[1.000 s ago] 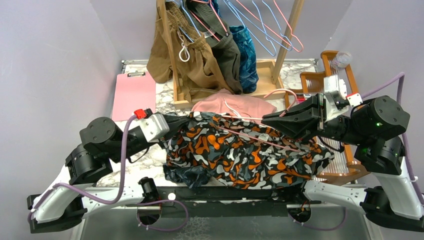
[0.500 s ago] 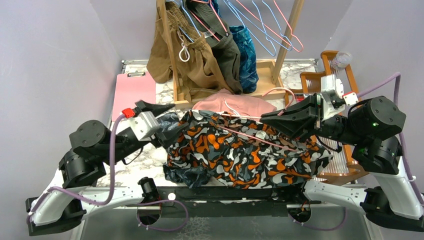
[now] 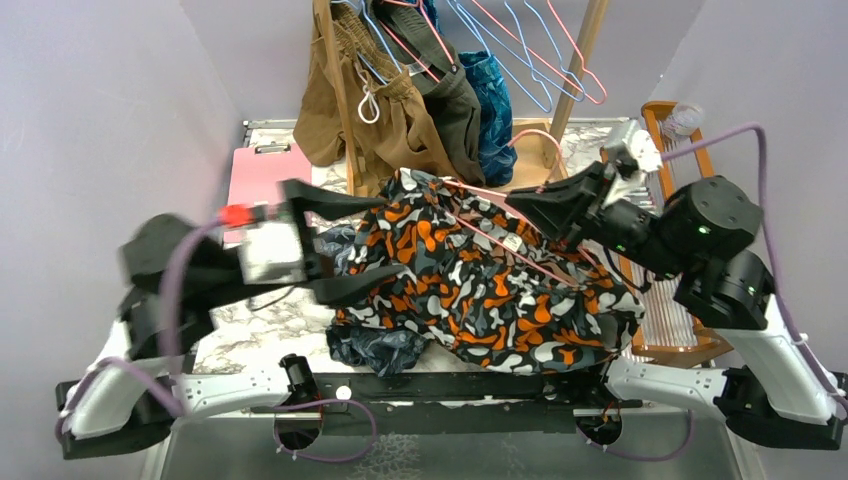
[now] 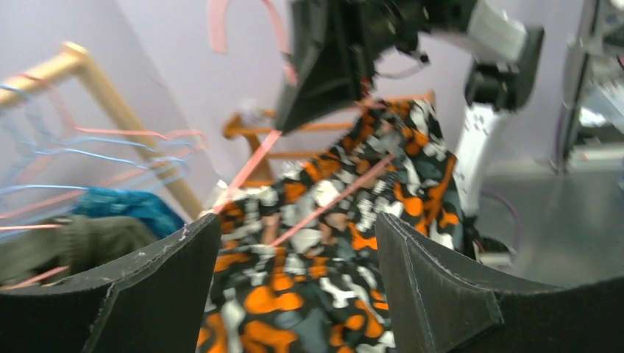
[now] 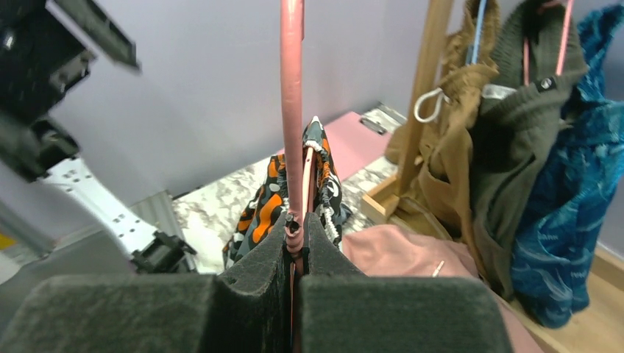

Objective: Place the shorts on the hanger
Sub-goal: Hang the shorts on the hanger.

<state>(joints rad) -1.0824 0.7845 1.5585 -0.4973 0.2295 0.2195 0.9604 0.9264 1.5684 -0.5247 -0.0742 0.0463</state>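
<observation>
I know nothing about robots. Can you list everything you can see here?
shorts: one, dark with orange, white and grey blobs, draped on the hanger.
hanger: one, pink wire, held above the table.
hanging clothes: three, brown, olive and blue, on the rack.
rack: one, wooden, at the back.
spare hangers: several, light-blue and pink, on the rack.
clipboard: one, pink, back left.
pink garment: one, dusty pink, near the rack's base.
dark blue garment: one, navy, under the shorts' near edge.
slatted stand: one, wooden, right side.
table: one, marbled white, under everything.
left pincer: one, black, open next to the shorts.
right pincer: one, black, shut on the hanger.
</observation>
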